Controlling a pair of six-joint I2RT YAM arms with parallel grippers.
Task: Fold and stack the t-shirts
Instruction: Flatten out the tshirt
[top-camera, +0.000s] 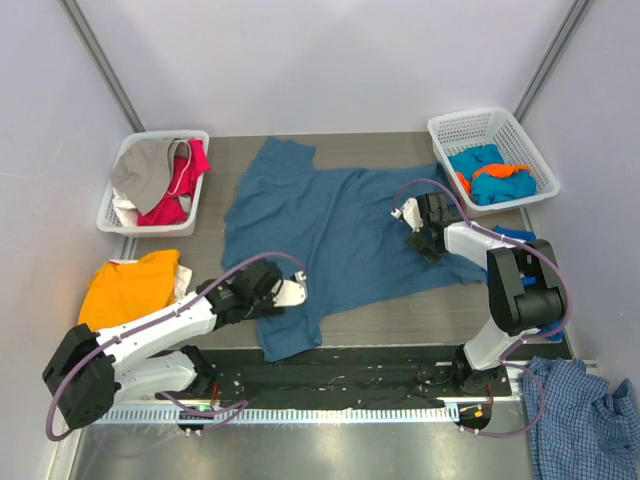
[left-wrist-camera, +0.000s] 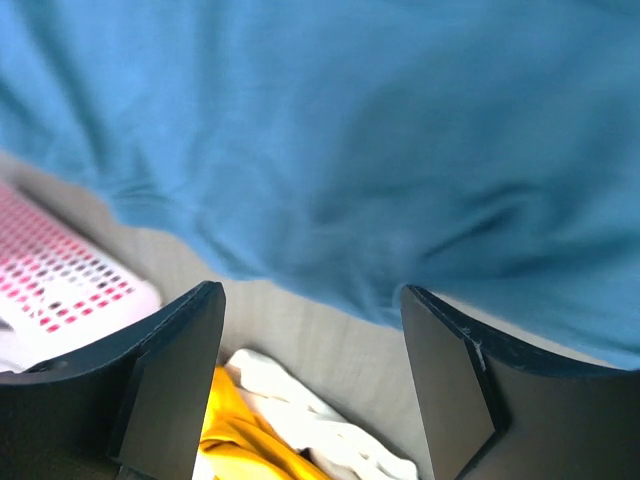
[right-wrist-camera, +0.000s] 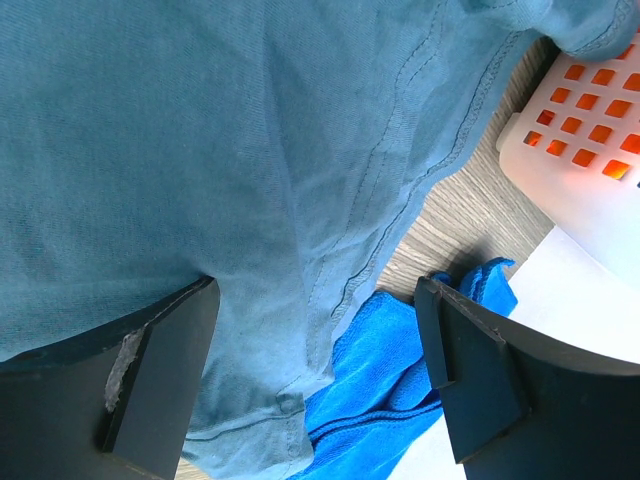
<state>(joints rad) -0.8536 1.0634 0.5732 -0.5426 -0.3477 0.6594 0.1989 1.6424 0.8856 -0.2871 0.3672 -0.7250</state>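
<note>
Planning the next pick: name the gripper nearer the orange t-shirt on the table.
Left. The left gripper is just right of the orange t-shirt, at the near edge of the teal t-shirt; the right gripper is at its right edge.

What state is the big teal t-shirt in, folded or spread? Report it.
Spread. The teal t-shirt lies opened out across the table, wrinkled, with no neat fold visible.
</note>
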